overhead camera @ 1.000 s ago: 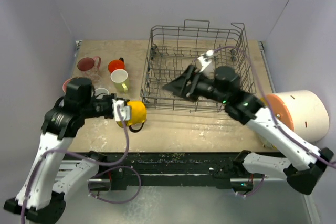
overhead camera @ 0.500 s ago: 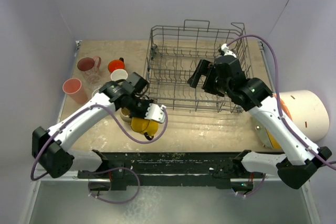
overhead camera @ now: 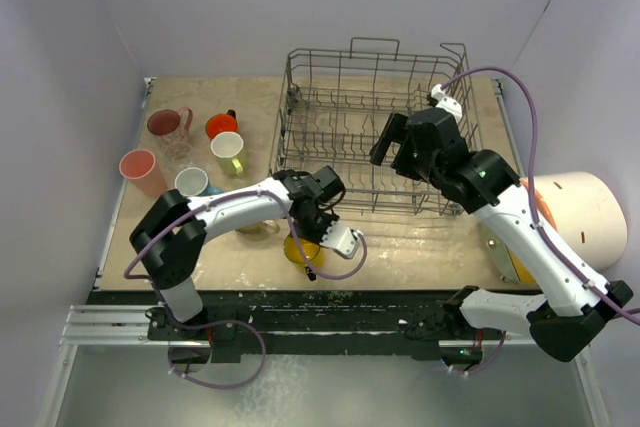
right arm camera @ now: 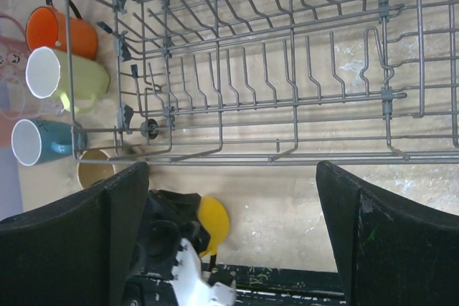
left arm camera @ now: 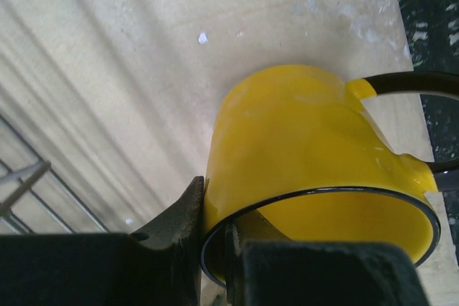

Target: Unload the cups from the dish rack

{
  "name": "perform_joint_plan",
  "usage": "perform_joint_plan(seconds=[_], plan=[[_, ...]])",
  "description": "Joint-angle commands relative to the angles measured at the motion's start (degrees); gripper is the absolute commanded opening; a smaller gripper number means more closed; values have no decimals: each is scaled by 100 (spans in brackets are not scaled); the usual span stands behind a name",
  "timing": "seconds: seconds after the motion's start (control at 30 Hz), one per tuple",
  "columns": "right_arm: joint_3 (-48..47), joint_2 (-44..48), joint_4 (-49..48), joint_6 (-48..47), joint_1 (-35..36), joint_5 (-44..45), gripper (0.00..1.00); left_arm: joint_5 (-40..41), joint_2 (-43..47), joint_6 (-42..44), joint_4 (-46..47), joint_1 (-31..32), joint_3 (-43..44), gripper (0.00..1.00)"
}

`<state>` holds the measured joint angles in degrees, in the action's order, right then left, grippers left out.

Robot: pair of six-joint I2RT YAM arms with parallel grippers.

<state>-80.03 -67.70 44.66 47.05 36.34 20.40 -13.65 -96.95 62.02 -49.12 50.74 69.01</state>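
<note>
My left gripper [left arm camera: 215,249] is shut on the rim of the yellow cup [left arm camera: 308,170], one finger outside the wall and one inside. It holds that cup [overhead camera: 297,250] low over the table near the front edge, in front of the dish rack [overhead camera: 370,137]. My right gripper [overhead camera: 390,142] hangs open over the rack's right part, nothing between its fingers [right arm camera: 107,234]. The grey wire rack [right arm camera: 287,69] shows no cups in it. Left of it stand the orange cup [overhead camera: 221,126], pale yellow-green cup [overhead camera: 228,150], blue cup [overhead camera: 192,182], pink mug [overhead camera: 168,124] and pink tumbler [overhead camera: 140,169].
A beige cup [right arm camera: 97,166] stands by the rack's near left corner, close to my left arm. A clear glass [overhead camera: 180,152] stands among the left cups. A big white cylinder with an orange end [overhead camera: 570,207] lies at the right table edge.
My left arm has swung right with the yellow cup, from the left of the table to the front of the rack. My right gripper has drawn back over the rack and opened wider.
</note>
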Motion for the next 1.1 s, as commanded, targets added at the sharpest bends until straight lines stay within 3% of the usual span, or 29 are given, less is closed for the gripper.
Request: perform_joint_plan(seconds=[0.0, 0.1, 0.13, 0.2, 0.23, 0.47, 0.67, 1.0, 1.07], plan=[[-415, 150, 33, 239, -3, 314, 100, 113, -398, -377, 348, 139, 405, 0], [-529, 126, 35, 253, 0, 250, 100, 217, -636, -500, 344, 290, 475, 2], [-508, 138, 34, 261, 1, 245, 100, 290, -653, -538, 342, 368, 495, 22], [-446, 192, 22, 259, -2, 256, 100, 387, -578, -621, 368, 421, 512, 75], [-412, 222, 19, 260, 3, 267, 100, 400, -499, -725, 376, 429, 529, 97], [-520, 222, 239, -37, -3, 601, 100, 523, 320, -1072, -116, 436, 1064, 99], [-420, 348, 240, -173, -4, 737, 100, 1038, 1763, -1706, 832, 151, 1102, 99], [-195, 422, 164, -607, 3, 1496, 100, 958, 4184, -3025, 1478, -2548, -174, 99], [-122, 452, 49, -658, -1, 1541, 100, 1249, 4689, -3548, 1741, -2891, -648, 99]])
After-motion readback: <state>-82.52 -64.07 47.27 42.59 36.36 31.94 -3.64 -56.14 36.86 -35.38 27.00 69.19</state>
